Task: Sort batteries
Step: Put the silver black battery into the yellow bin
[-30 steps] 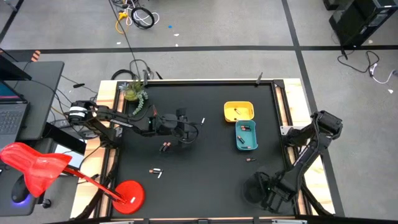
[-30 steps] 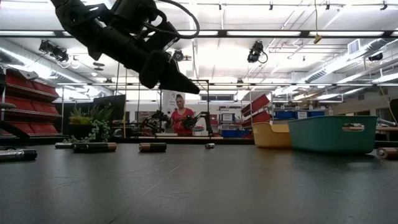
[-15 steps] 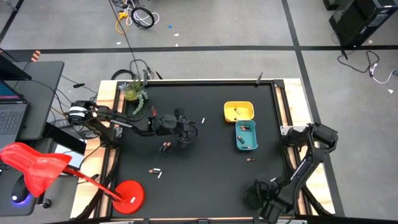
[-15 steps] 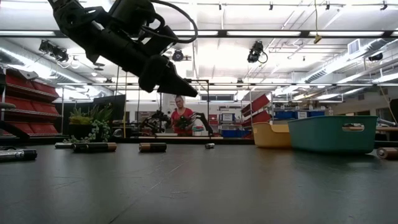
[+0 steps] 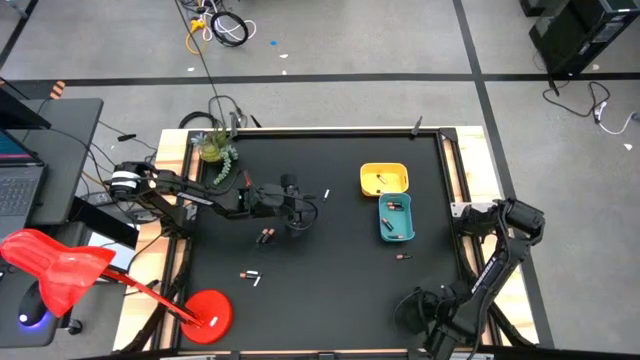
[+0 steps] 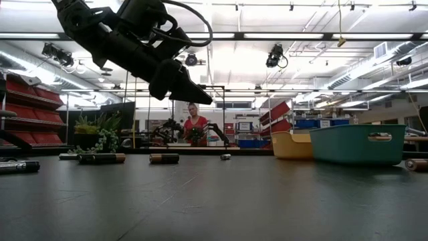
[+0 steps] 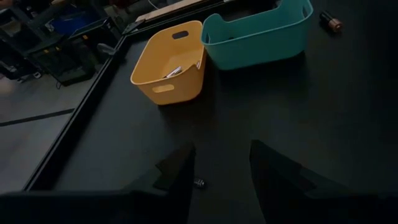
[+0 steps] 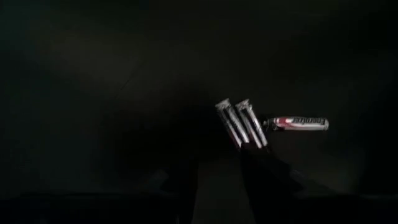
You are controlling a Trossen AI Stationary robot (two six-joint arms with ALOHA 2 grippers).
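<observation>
Black mat table point(image 5: 330, 270), batteries scattered. We see the left gripper point(image 5: 300, 212) mid-table, held above the mat; in the low view it hangs well off the surface point(image 6: 190, 94). In its wrist view the fingers point(image 7: 177, 180) stand apart with a gap between and nothing in them, and a small battery point(image 7: 199, 183) lies on the mat in that gap. Right gripper point(image 5: 408, 308) is at the near right of the table, low over the mat; its wrist view shows its fingers parted and empty, with two silver batteries point(image 8: 241, 122) side by side just beyond the tips and a third silver-and-red battery point(image 8: 297, 123) beside them.

Other batteries: a dark pair point(image 5: 265, 236) just near of the left gripper, two more point(image 5: 250, 274) toward the near left, a pale one point(image 5: 326, 194) right of the left gripper, a dark one point(image 5: 402, 256) near the teal tray point(image 5: 396, 218). Yellow tray point(image 5: 384, 179) sits touching the teal one on its far side; both hold batteries. A person point(image 6: 195, 124) stands far behind the table.
</observation>
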